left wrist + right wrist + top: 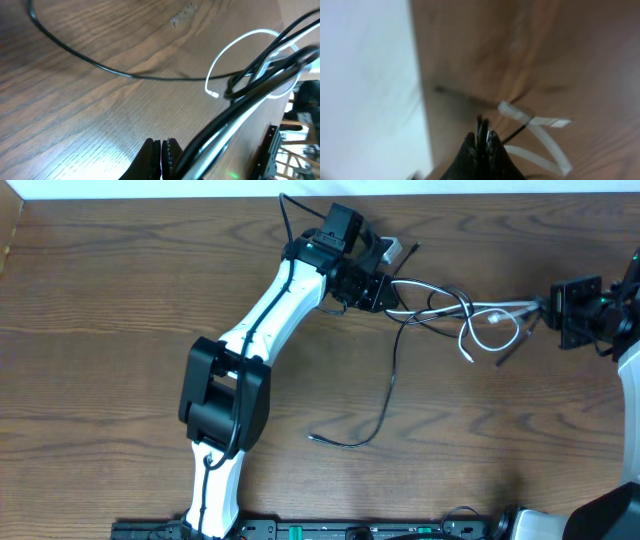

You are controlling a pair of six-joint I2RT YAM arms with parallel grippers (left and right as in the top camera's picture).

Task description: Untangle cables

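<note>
Overhead: the cables [470,307] run left-right between both claws, over the counter [120,330]. Left claw [385,290] is clenched at their left end, though I can't tell its hold. Right claw [548,308] is clenched empty at their right end. The knot looks nearer the right claw, and the black cable [389,395] has a loose tail trailing away.

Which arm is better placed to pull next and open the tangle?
Left, probably. The right gripper is shut beside the cables, holding nothing. The free tail of the black cable lies nearer the shut left gripper.
</note>
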